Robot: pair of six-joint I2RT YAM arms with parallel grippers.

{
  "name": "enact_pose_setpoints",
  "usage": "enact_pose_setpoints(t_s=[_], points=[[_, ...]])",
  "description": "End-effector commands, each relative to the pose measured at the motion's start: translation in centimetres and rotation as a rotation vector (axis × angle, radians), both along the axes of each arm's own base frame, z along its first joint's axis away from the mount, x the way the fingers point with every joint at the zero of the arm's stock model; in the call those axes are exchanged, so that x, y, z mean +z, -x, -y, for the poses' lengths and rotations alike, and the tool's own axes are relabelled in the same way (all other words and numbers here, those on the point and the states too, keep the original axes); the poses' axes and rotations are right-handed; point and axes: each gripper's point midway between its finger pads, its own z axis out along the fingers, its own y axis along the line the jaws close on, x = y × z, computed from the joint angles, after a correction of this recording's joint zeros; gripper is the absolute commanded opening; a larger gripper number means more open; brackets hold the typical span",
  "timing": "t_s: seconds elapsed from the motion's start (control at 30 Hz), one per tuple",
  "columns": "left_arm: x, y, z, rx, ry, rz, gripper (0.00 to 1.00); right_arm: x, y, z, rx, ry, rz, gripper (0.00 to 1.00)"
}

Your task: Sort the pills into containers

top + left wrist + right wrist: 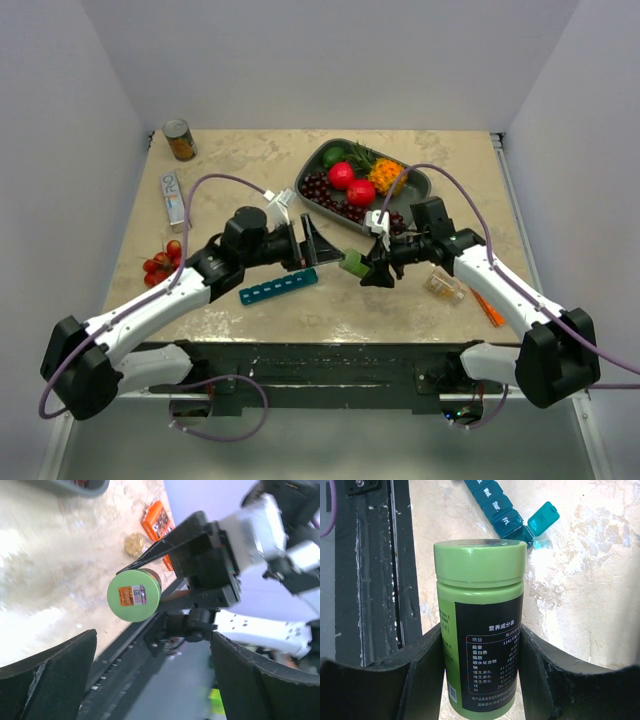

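Observation:
My right gripper (pixel 480 667) is shut on a green pill bottle (pixel 480 625) with a black label and its cap on; no pills show. In the top view the bottle (pixel 353 265) is held sideways above the table, cap toward my left gripper (pixel 322 248). That gripper stands open a short way from the cap, apart from it. In the left wrist view the cap (pixel 133 596) faces me end-on, ahead of the wide-apart left fingers (pixel 55 675). The teal containers strip (pixel 278 287) lies on the table below the left gripper; the end compartment's lid (pixel 543 517) is flipped open.
A dark grey fruit tray (pixel 415 180) sits at the back right. A tin can (pixel 180 140), a white tube (pixel 173 197) and cherry tomatoes (pixel 162 262) are on the left. A clear packet (pixel 444 285) and an orange item (pixel 487 308) lie under the right arm.

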Motion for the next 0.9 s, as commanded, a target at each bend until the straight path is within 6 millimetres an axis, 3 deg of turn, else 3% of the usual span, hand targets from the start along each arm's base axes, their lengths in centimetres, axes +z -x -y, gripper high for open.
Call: enact_pose_setpoints(t_s=[0.0, 0.07, 0.13, 0.17, 0.2, 0.33, 0.53, 0.87], points=[[3.0, 1.4, -2.0, -0.132, -0.022, 0.379, 0.99, 1.9, 0.9, -0.2, 0.068, -0.066, 0.051, 0.00], [4.7, 2.9, -3.1, -0.209, -0.032, 0.618, 0.99, 2.1, 1.3, -0.2, 0.091, -0.080, 0.055, 0.00], [4.4, 4.4, -3.8, -0.284, -0.035, 0.830, 0.99, 2.3, 2.1, -0.3, 0.132, -0.100, 0.056, 0.00], [5.7, 5.7, -4.6, -0.310, -0.004, 0.956, 0.99, 2.3, 2.4, -0.3, 0.148, -0.108, 0.056, 0.00], [4.6, 6.1, -4.9, -0.323, -0.007, 1.034, 0.99, 2.4, 2.9, -0.4, 0.175, -0.122, 0.054, 0.00], [4.2, 6.6, -5.8, -0.307, -0.012, 1.304, 0.99, 2.3, 3.8, -0.4, 0.221, -0.139, 0.055, 0.00], [3.0, 5.1, -3.9, -0.390, -0.051, 1.354, 0.99, 1.9, 4.2, -0.3, 0.241, -0.140, 0.053, 0.00], [2.4, 5.3, -0.4, -0.509, 0.003, 1.380, 0.98, 1.8, 4.4, -0.3, 0.255, -0.149, 0.052, 0.00]])
